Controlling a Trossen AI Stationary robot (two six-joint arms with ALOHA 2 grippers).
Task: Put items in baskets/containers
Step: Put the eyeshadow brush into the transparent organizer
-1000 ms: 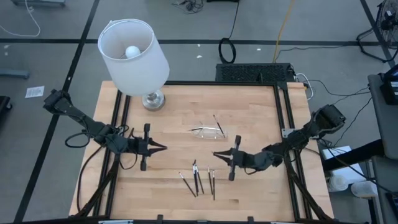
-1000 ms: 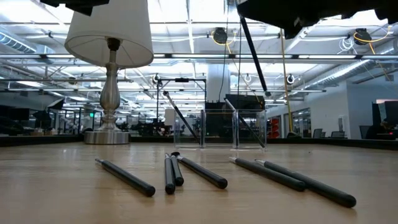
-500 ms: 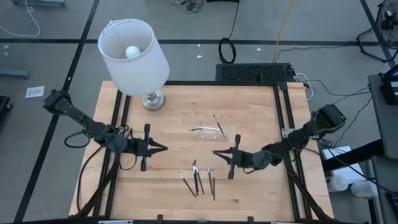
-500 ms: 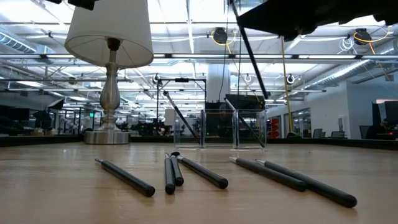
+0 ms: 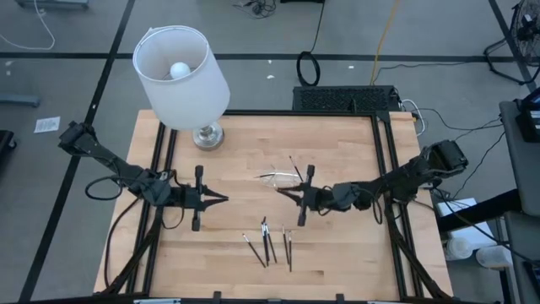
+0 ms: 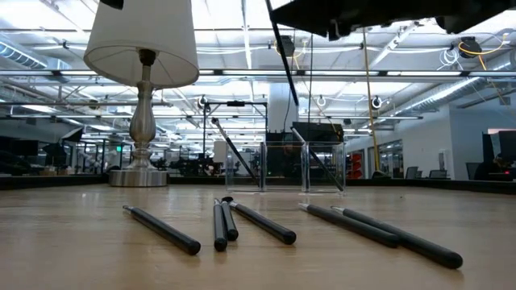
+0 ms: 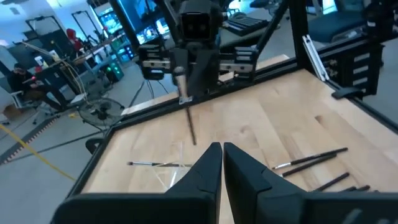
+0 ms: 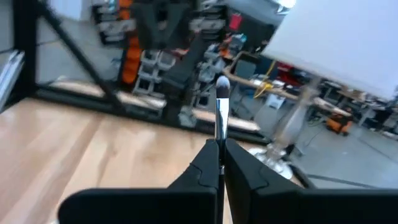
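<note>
Several thin dark brushes (image 5: 268,245) lie flat on the wooden table near its front edge, and show again in the low view (image 6: 250,222). The clear tray (image 5: 285,179) sits mid-table; two brushes (image 6: 234,151) lean inside it against its walls. My right gripper (image 5: 291,195) hovers just beside the tray, shut on one brush (image 8: 221,106). My left gripper (image 5: 221,200) is shut on nothing, left of the tray, above the table. My right gripper pinches the brush's dark handle (image 8: 219,133) between its two fingers. The fingers lie level, coming from the table's right, across the brush. The brush stands roughly upright with its silver ferrule and bristle tip (image 8: 222,84) above the fingers, its handle hanging below, clear of the table.
A lamp with a white shade (image 5: 181,74) stands at the table's far left, its metal base (image 5: 207,135) on the wood. Black rails (image 5: 384,160) run along the table's left and right sides. Bare wood lies between the tray and the loose brushes.
My right gripper has carried its brush toward the table's left and far edge, rising slightly, and now sits beside the tray; it has rolled a little. The loose brushes and the tray have stayed put.
</note>
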